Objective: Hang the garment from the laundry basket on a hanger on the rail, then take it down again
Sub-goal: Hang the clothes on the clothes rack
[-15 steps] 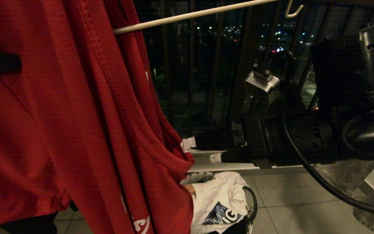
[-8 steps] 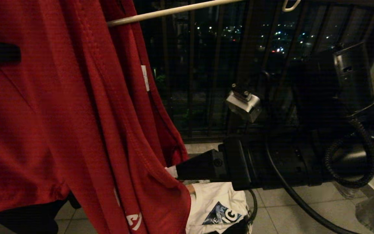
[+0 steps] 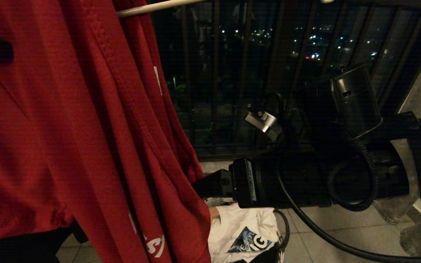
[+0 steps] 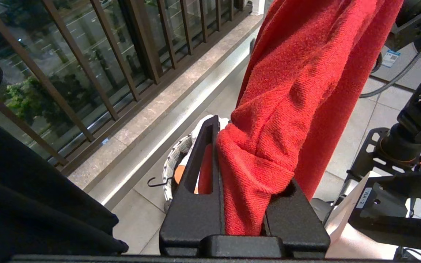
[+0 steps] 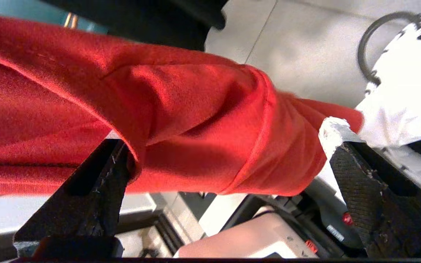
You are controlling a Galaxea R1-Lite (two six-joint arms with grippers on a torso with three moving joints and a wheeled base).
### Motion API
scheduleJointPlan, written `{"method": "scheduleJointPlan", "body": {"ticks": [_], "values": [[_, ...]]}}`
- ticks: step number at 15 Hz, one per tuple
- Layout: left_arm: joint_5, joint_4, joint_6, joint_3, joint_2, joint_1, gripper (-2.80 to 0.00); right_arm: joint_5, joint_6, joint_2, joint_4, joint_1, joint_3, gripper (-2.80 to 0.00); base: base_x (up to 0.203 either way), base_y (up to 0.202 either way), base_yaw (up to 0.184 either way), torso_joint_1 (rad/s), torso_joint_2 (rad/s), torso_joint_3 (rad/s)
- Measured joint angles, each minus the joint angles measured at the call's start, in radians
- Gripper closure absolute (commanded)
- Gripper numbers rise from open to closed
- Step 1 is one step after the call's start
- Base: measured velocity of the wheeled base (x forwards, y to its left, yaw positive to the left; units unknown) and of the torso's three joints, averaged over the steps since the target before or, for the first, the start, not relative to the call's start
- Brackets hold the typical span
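The red garment point(image 3: 79, 131) hangs down the left of the head view, draped over the cream hanger point(image 3: 152, 7), whose bare arm pokes out at the top. The rail is out of view. My left gripper point(image 4: 247, 175) is shut on a bunched fold of the garment point(image 4: 298, 91). My right gripper point(image 5: 228, 160) is open wide, and the garment's hemmed edge point(image 5: 203, 120) lies between its fingers; in the head view its fingertips point(image 3: 205, 184) reach behind the cloth's lower right edge. Below stands the laundry basket point(image 3: 285, 230), and its patterned rim point(image 4: 174, 160) shows behind the left fingers.
A white T-shirt point(image 3: 243, 230) fills the basket on the tiled floor. Dark balcony railing bars point(image 3: 247, 73) stand just behind the garment. A black garment point(image 4: 31, 201) hangs close beside the left wrist. My own base frame point(image 4: 397, 164) is on the floor nearby.
My right arm has swung left and down toward the garment, and its fingertips have slid behind the cloth's edge. The hanger and garment have risen slightly. The left gripper's hold is unchanged.
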Motion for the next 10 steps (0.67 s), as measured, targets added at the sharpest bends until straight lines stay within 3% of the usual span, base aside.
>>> {"method": "scheduleJointPlan", "body": {"ticks": [1,10], "values": [[0.0,0.0,0.0,0.0,-0.001,0.0,0.0,-0.014,-0.003,0.001,0.0,-0.002,-0.001,0.0,0.0,0.0,0.0,0.0,0.0,0.0],[0.011,0.002,0.001,0.009,-0.009,0.0,0.0,-0.084,-0.056,-0.016,0.0,-0.055,-0.013,0.0,0.0,0.0,0.0,0.0,0.0,0.0]]}}
